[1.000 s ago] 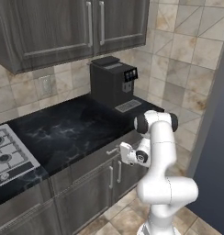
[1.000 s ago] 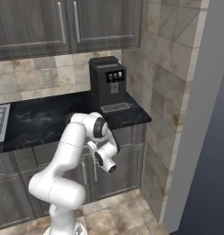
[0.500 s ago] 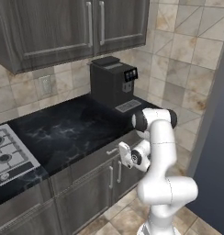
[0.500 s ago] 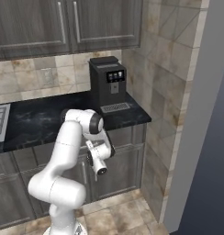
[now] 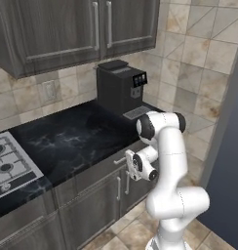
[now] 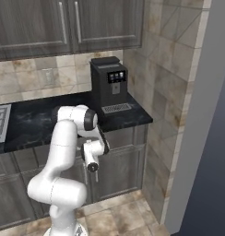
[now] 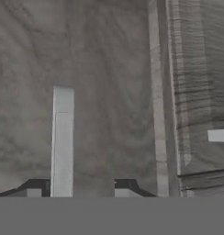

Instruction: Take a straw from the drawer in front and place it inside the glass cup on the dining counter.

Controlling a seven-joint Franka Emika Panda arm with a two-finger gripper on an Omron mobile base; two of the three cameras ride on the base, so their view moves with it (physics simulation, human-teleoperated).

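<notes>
The arm point(image 5: 169, 161) is showing white with dark joints. The drawer point(image 5: 99, 171) front is showing dark grey wood grain, its handle point(image 7: 62, 137) showing silver. The counter point(image 5: 67, 141) is showing black marble with faint pale veining. The coffee machine point(image 5: 120, 88) is showing black. The wall tiles point(image 5: 189, 63) are showing mottled beige, and the floor tiles point(image 6: 128, 216) brownish tan.

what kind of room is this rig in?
A rendered home kitchen: gas hob set in a black marble counter, a coffee machine on it, dark wood cabinets above, tiled wall behind.
</notes>
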